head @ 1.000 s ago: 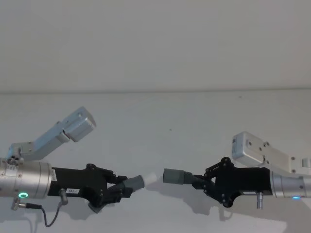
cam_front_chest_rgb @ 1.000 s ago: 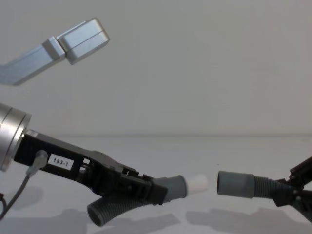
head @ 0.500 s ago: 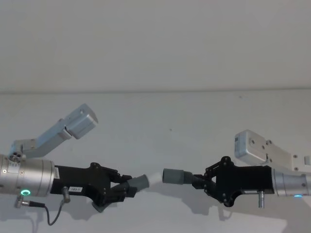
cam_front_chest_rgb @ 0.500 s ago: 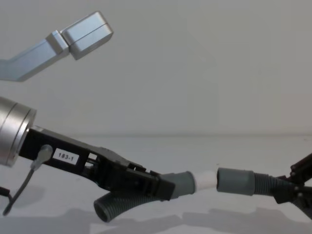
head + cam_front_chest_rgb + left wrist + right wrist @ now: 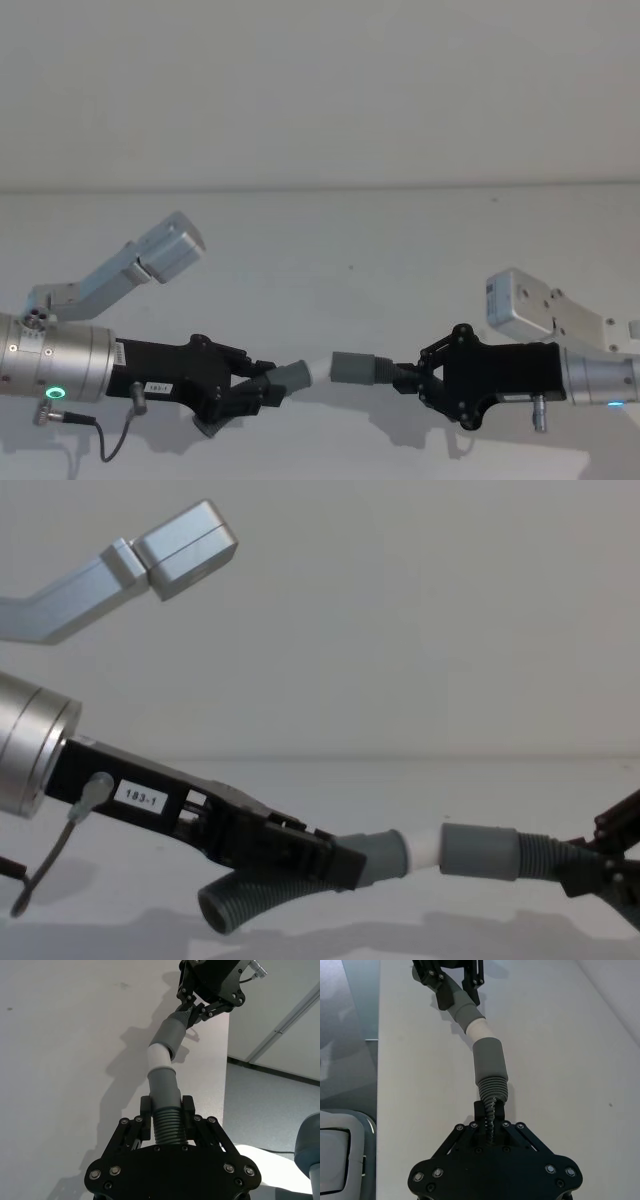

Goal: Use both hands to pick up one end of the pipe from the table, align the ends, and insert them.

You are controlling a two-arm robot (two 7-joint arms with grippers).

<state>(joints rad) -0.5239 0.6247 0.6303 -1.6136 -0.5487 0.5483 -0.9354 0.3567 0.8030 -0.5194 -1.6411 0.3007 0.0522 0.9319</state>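
Observation:
Both pieces of the pipe are held above the white table (image 5: 350,250). My left gripper (image 5: 258,388), with the green ring light, is shut on the ribbed part of one bent piece (image 5: 245,905). That piece's grey cuff (image 5: 290,376) points right and carries the white spigot tip (image 5: 318,366). My right gripper (image 5: 408,377) is shut on the ribbed part behind the wider grey sleeve (image 5: 352,367). The spigot tip (image 5: 159,1057) meets the mouth of the sleeve (image 5: 170,1035) at a slight angle, with a short white stretch showing between the ends (image 5: 425,848).
A silver link of the left arm (image 5: 130,265) rises above the left wrist, and a white link of the right arm (image 5: 545,310) sits behind the right gripper. The table's side edge and the floor beyond it (image 5: 270,1105) appear in the left wrist view.
The left gripper has carried its piece to the right and the right piece has shifted slightly left. The gap between the ends has closed, and the white tip now reaches the sleeve's mouth.

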